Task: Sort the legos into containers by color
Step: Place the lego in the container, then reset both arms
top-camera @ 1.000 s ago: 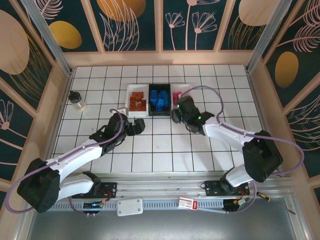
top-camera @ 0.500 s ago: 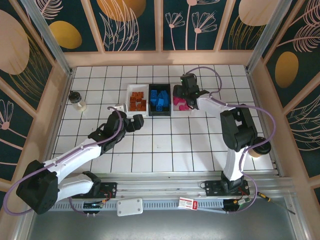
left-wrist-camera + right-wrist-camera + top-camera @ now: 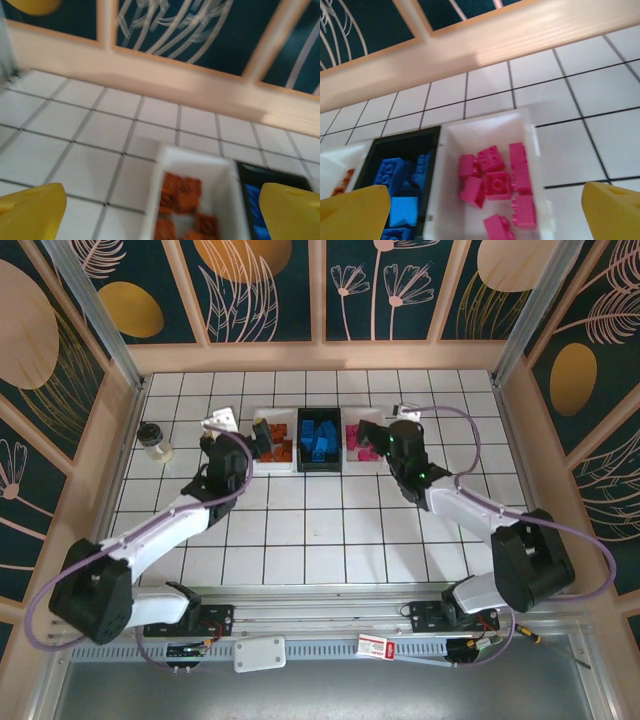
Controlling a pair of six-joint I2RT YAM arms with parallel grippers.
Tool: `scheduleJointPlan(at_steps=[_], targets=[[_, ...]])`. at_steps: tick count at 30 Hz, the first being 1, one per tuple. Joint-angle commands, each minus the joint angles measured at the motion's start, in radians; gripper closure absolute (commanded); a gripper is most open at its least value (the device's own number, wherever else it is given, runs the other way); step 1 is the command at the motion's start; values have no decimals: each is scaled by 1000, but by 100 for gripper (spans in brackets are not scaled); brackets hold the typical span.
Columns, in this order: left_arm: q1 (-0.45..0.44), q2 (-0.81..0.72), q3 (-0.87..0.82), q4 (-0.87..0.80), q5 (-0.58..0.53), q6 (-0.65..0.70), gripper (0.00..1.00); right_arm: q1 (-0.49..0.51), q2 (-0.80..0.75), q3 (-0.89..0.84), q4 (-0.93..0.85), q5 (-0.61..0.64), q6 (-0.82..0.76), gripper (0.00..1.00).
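Note:
Three containers stand in a row at the back of the tiled floor. The left white tray holds several orange-brown legos. Several blue legos lie in the black tray. The right white tray holds several pink legos. My left gripper hangs open over the near end of the orange tray, with nothing between its yellow fingertips. My right gripper hangs open over the near end of the pink tray, nothing between its yellow fingertips.
A small clear jar with a dark lid stands by the left wall. A wooden kerb closes the floor just behind the trays. Both arms stretch from the near edge across the white tiles.
My right gripper has gone from nearly shut to wide open above the pink tray. My left gripper has moved from in front of the trays up to the orange tray, staying open.

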Motion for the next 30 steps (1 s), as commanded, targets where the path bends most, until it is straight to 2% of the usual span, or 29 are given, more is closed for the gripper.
scheduleJointPlan(at_steps=[1, 4, 7, 10, 11, 14, 17, 19, 21, 22, 23, 24, 25, 27, 28, 30], targets=[[165, 69, 41, 73, 36, 89, 2, -2, -84, -107, 154, 114, 4, 1], [306, 95, -37, 179, 59, 118, 2, -4, -121, -154, 188, 180, 14, 1], [376, 124, -126, 271, 67, 193, 1, -13, -135, -161, 176, 209, -16, 1], [389, 158, -208, 374, 55, 284, 2, -48, -143, -154, 124, 217, -18, 1], [399, 166, -218, 374, 62, 276, 1, -68, -145, -149, 98, 217, -3, 1], [406, 180, -314, 521, 92, 280, 1, -134, -155, -152, 58, 168, 20, 1], [406, 186, -382, 648, 124, 288, 2, -193, -178, -195, 87, 164, 11, 1], [406, 169, -449, 756, 185, 311, 2, -225, -198, -248, 149, 142, -65, 1], [406, 157, -574, 969, 248, 328, 1, -254, -215, -304, 229, 127, -144, 1], [403, 209, -645, 1162, 312, 367, 1, -268, -219, -340, 291, 145, -173, 1], [390, 220, -637, 1156, 305, 379, 1, -279, -223, -376, 359, 161, -195, 1], [393, 185, -616, 1051, 302, 370, 1, -296, -227, -425, 444, 168, -225, 1], [398, 193, -597, 1027, 281, 357, 1, -313, -225, -478, 542, 162, -258, 1], [401, 201, -570, 993, 163, 305, 1, -343, -199, -563, 731, 142, -313, 1], [408, 201, -569, 990, 152, 295, 1, -363, -165, -586, 805, 143, -322, 1], [408, 198, -569, 985, 156, 292, 1, -392, -87, -577, 853, 118, -354, 1]])
